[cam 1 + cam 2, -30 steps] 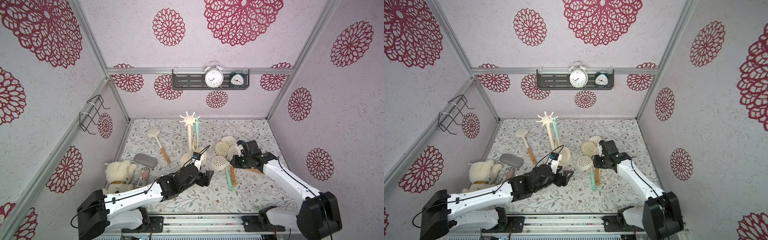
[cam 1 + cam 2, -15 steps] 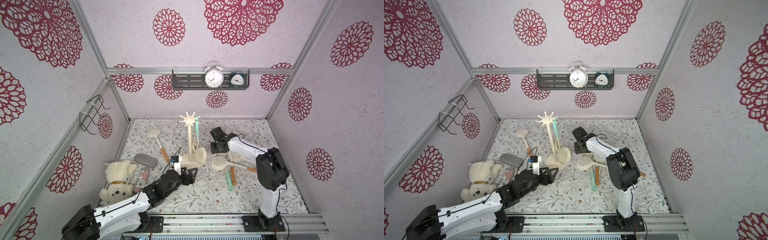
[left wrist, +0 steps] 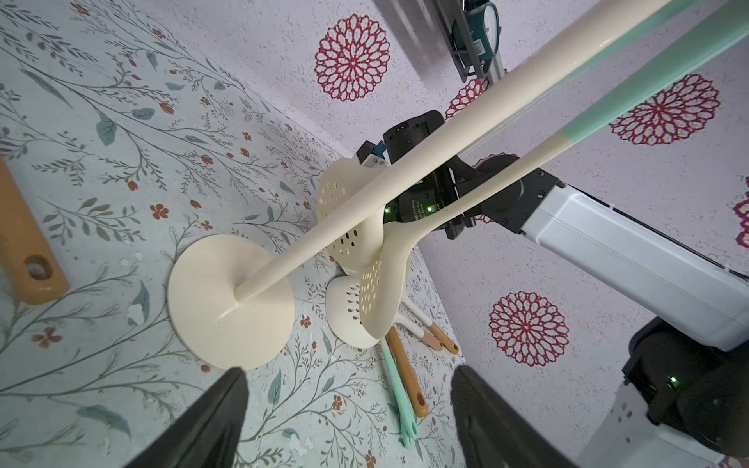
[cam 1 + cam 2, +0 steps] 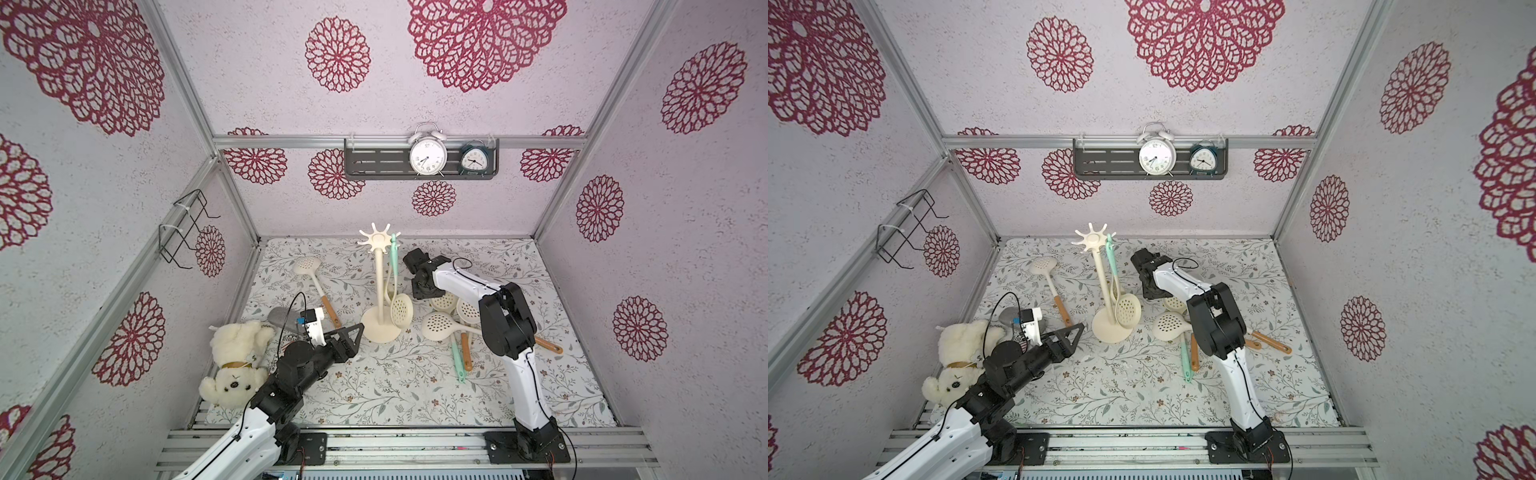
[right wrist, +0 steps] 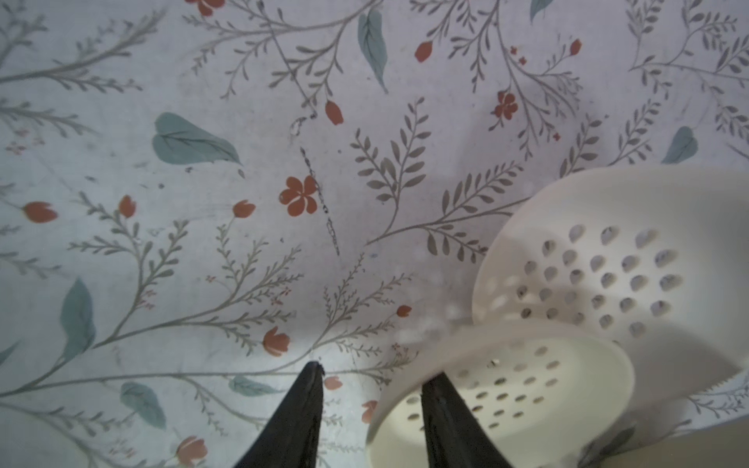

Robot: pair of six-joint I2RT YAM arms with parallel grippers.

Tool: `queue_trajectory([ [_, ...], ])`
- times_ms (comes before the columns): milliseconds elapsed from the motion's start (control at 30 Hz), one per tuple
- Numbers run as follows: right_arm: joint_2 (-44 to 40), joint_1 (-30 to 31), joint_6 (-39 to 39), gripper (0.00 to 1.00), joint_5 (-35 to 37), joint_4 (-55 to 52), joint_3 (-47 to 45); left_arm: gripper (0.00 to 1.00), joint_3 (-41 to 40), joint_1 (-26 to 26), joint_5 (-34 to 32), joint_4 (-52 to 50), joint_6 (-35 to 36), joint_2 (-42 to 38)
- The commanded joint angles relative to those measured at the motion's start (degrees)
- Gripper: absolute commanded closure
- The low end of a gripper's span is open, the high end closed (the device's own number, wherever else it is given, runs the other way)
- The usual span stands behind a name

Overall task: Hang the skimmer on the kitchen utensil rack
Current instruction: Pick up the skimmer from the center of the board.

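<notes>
Several loose skimmers (image 4: 438, 326) heaped beside the kitchen utensil rack (image 4: 379, 286) mid-worktop, right-edge side; hung skimmer (image 4: 401, 309) already hooked. Prob light, stiff, slick plastic, so pinch mid-handle, hole end free. Left gripper (image 3: 348, 377) gaping, empty. Right gripper (image 5: 375, 370) part-open, empty, over their bowls: clear only from its wrist view.
</notes>
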Motion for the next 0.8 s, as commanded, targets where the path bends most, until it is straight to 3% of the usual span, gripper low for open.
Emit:
queue_trajectory([
  [0, 1.7, 0.37, 1.44, 0.6, 4.04, -5.32, 3.63, 0.17, -0.66, 0.82, 1.51, -1.44, -0.24, -0.64],
  [200, 2.8, 0.45, 2.1, 0.77, 4.99, -6.51, 4.77, 0.17, -0.07, 1.1, 1.86, -1.98, 0.39, -0.19],
  [467, -1.91, 0.45, 3.09, 1.0, 1.84, -4.35, 3.31, 0.17, 1.07, 1.17, 1.93, -2.91, 1.39, 0.32],
  [667, -11.42, 0.07, 3.59, 1.0, -2.65, 1.46, -2.07, 0.17, 3.66, 1.16, 0.32, -8.35, 4.31, -1.7],
  [767, -19.27, -1.56, 5.12, 1.0, -10.07, 9.12, -8.39, 0.15, 5.82, 1.12, -0.47, -11.77, 6.29, -3.49],
])
